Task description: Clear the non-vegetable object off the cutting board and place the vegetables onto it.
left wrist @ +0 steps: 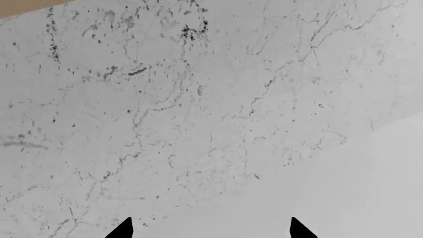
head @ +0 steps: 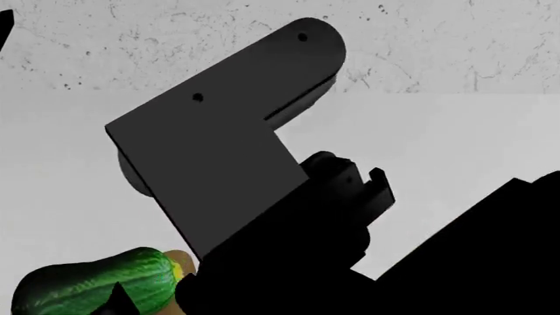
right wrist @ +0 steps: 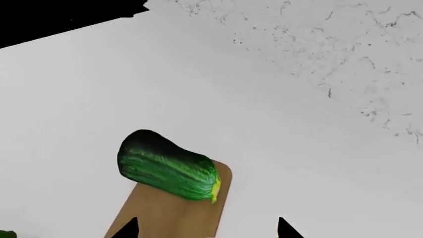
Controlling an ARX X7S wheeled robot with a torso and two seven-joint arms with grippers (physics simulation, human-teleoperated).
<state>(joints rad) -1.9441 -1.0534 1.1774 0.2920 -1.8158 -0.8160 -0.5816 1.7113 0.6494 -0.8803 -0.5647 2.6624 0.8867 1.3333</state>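
The dark-green striped zucchini (right wrist: pixel 168 171) with a yellow tip lies across the far end of the light-brown cutting board (right wrist: pixel 175 215), partly overhanging its edge. My right gripper (right wrist: pixel 206 229) is open and empty above the board, short of the zucchini. The zucchini also shows at the lower left of the head view (head: pixel 96 283), with a sliver of board (head: pixel 181 258) beside it. My left gripper (left wrist: pixel 210 229) is open and empty, facing a marbled wall and white surface. The strawberry is out of view.
A large dark arm segment (head: pixel 227 144) fills the middle of the head view and hides most of the scene. A marbled wall (head: pixel 420 39) runs along the back of the white counter (head: pixel 455 138). A small green scrap (right wrist: pixel 7 234) shows at the right wrist view's edge.
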